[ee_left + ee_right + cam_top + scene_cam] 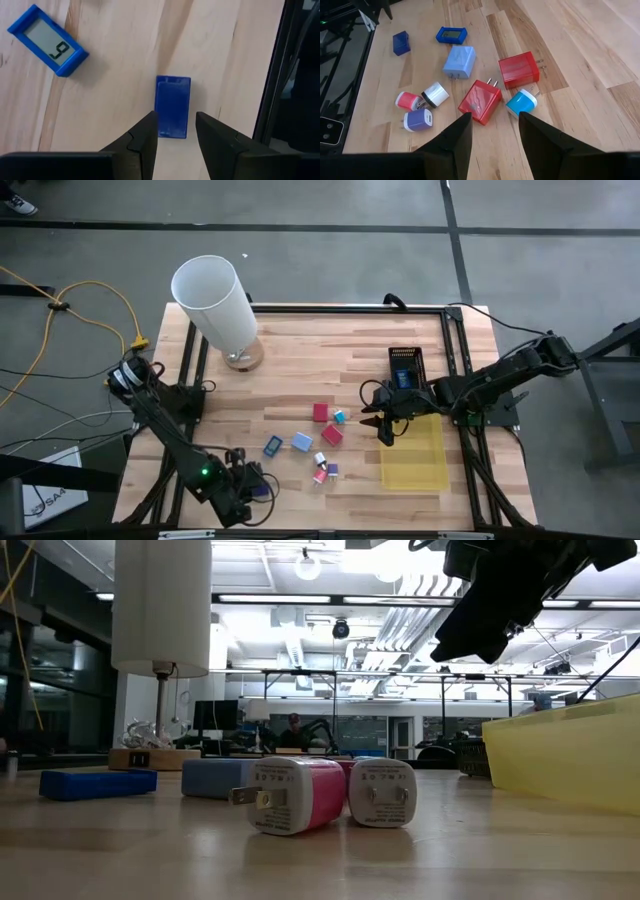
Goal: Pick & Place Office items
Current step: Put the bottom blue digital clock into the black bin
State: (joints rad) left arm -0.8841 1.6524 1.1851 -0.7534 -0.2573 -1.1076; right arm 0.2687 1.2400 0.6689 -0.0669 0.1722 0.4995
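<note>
Small chargers and blocks lie loose on the wooden table: two red chargers (481,102) (519,70), a cyan one (521,103), a light blue one (459,62), a white one (435,93), a pink one (408,100), a purple one (419,120) and a blue framed display (451,34). My left gripper (175,137) is open near the table's near edge, its fingers still well above a dark blue block (173,105) that lies flat, without touching it. My right gripper (492,130) hangs open to the side of the red and cyan chargers, by the yellow tray (415,460).
A tall white cylinder (215,305) on a round wooden base stands at the far left. A dark rectangular object (407,365) lies beyond the yellow tray. The table's metal frame (462,370) runs along its edges. Bare wood shows between the cylinder and the right arm.
</note>
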